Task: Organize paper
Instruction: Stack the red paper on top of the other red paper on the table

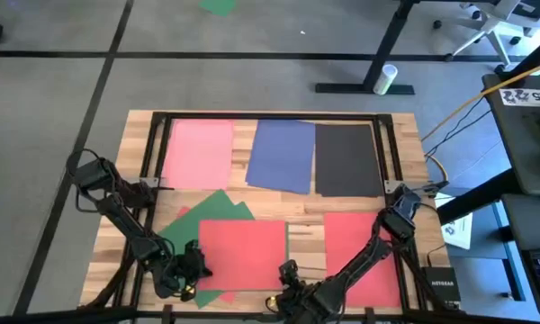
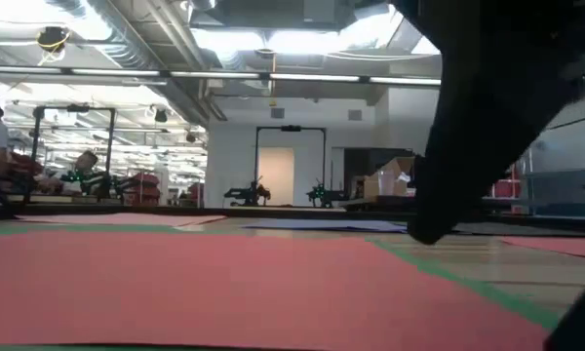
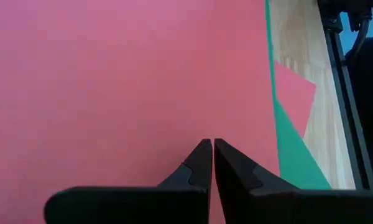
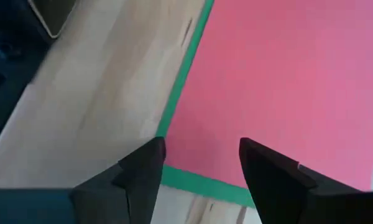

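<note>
A red sheet [image 1: 243,255] lies at the near middle of the wooden table [image 1: 279,222], stacked on green sheets [image 1: 211,213] that fan out askew beneath it, their corners poking past its edges. Across the far side a pink sheet [image 1: 198,153], a blue sheet [image 1: 282,155] and a black sheet [image 1: 346,159] sit in a row, blue just overlapping black, while another red sheet [image 1: 364,256] lies to the right near the front.

The left gripper [image 3: 211,149] presses down on the red sheet's near left part, its two fingers brought together with no visible gap and no paper seen pinched between them. The right gripper [image 4: 202,155] hovers at the same sheet's near right corner, fingers spread apart, straddling the red edge and the thin green border under it.

The risk from here lies in the layered pile. If the right gripper closes at this corner, it could well catch red and green together, dragging both when only one is wanted. Pressure from the left fingertips might also skid the top sheet over the slick paper below, twisting the pile further, or buckle and crease the thin sheet if the two arms pull against each other.
</note>
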Controlling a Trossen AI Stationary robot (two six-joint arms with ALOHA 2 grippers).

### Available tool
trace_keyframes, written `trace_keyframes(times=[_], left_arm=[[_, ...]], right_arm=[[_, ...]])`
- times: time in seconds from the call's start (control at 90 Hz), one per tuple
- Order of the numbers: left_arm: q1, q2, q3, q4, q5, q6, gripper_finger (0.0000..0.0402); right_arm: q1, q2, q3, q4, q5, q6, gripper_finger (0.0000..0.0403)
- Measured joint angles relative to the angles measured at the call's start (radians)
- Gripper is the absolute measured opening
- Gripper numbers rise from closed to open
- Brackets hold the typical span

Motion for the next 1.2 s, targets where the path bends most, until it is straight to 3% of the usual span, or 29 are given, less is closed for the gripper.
trace_keyframes(times=[0.722,0.889,1.1,1.2], left_arm=[[0.011,0.007,-0.001,0.0,0.028,-0.005,0.0],[0.011,0.007,-0.001,0.046,0.053,0.032,0.0],[0.019,0.005,0.049,0.098,0.063,0.151,0.0],[0.039,-0.001,0.086,0.095,0.095,0.215,0.0]], right_arm=[[-0.017,0.006,0.0,0.021,0.001,0.032,0.0195],[-0.017,0.008,-0.001,0.02,0.001,0.039,0.014],[-0.018,0.009,-0.003,0.013,-0.014,0.039,0.0021],[-0.017,0.009,-0.003,0.013,-0.014,0.036,0.0011]])
